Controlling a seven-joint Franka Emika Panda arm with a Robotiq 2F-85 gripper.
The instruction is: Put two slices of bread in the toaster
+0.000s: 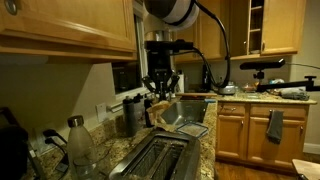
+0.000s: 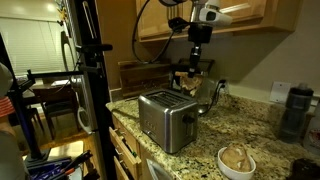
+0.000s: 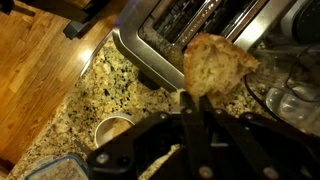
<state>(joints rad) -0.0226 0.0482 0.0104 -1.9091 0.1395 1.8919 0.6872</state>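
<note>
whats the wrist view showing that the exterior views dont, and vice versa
Only the wrist view: the slice of bread close up, with its mottled face clear and its lower edge pinched in the shut gripper.
Only the exterior views: the arm reaching down from above, the wooden cabinets on the wall, and the slice hanging well above the counter.
Both: the toaster with its two long slots, the held slice, and the speckled granite counter.

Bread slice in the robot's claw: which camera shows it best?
The wrist view: the bread slice looks big and mottled, pinched by the gripper. Both exterior views show only a small tan bit.
</note>
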